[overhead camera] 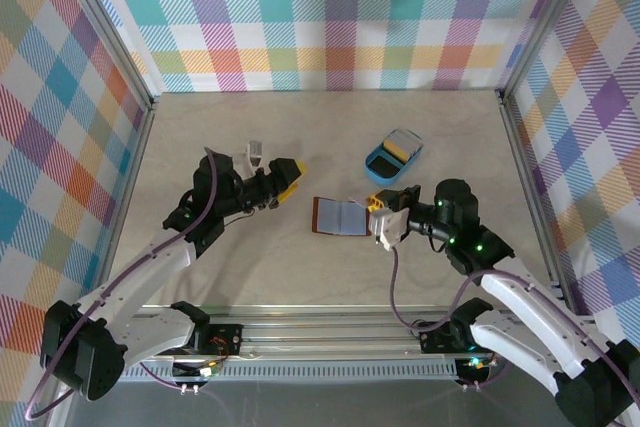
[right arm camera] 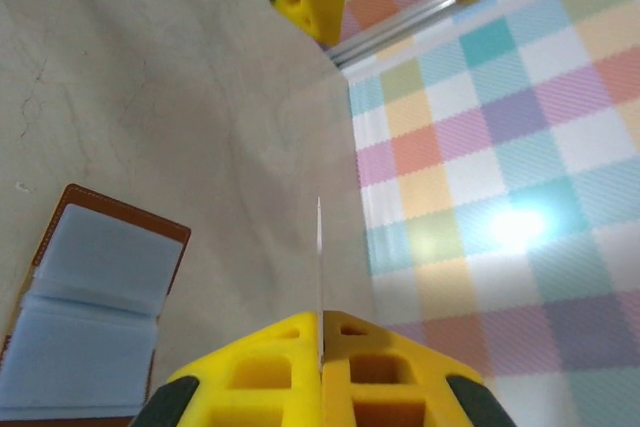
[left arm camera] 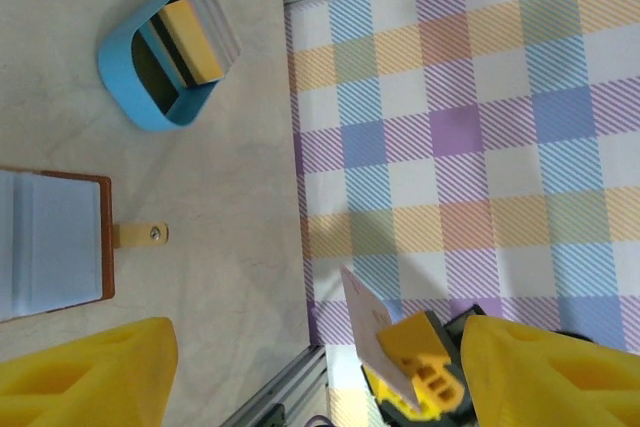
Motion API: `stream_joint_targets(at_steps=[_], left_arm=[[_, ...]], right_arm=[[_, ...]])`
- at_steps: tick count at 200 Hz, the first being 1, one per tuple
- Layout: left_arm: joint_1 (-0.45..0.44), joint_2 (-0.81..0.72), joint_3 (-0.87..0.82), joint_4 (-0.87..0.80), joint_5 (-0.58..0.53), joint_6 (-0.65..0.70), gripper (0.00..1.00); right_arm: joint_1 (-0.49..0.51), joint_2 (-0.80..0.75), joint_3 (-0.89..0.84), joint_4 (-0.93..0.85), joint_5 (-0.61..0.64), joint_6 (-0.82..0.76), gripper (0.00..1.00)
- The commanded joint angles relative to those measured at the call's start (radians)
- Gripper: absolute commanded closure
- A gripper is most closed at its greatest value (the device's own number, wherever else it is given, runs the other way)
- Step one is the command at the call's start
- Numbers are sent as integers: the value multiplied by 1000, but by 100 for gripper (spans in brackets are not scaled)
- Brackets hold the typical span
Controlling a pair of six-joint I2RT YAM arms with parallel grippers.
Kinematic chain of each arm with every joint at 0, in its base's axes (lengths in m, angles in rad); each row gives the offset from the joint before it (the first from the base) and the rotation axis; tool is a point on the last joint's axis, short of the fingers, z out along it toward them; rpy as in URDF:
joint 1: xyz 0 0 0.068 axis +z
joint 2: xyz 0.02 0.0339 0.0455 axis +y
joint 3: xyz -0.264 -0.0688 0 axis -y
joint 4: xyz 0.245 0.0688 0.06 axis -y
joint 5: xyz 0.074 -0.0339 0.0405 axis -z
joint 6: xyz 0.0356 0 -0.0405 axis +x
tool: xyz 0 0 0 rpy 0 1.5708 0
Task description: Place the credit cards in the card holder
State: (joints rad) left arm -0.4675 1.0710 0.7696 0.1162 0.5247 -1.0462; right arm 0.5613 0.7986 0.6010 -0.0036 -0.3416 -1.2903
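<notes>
Yellow fingers of the right gripper (right arm camera: 322, 332), nearest item: clenched on one credit card (right arm camera: 320, 247), which I saw from the right wrist edge-on, as a thin pale line rising from between the pads. The left wrist view gave me the same card's broad whitish face, which the edge-on view could not. Next item, the card holder (overhead camera: 340, 216): brown leather, lying open and flat on the table (overhead camera: 250, 267) with its pale blue lining up. It sat just beside the right gripper, on that gripper's left, and apart from it as far as I could tell. Its long axis ran left to right across the overhead view, and the snap tab (left arm camera: 140, 235) stuck out from the end on the right gripper's side. I judged the right arm the nearer and already loaded, so the coming move turned on a short carry leftward and a tilt of the card's edge down to a pocket. I could not make out which way the pocket mouths faced. Next item, the left gripper (overhead camera: 290, 175): released, jaws wide with nothing between them, hovering near the holder's far left corner and pointing toward it. Farthest item, the blue tray (left arm camera: 120, 62): well beyond the holder, with further cards (left arm camera: 195, 32) stacked on edge inside.
</notes>
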Motion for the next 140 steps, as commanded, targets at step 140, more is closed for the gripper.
stream_joint_targets(at_steps=[140], left_arm=[[-43, 91, -23, 357, 155, -140, 28]], right_arm=[[68, 60, -55, 212, -2, -118, 100]])
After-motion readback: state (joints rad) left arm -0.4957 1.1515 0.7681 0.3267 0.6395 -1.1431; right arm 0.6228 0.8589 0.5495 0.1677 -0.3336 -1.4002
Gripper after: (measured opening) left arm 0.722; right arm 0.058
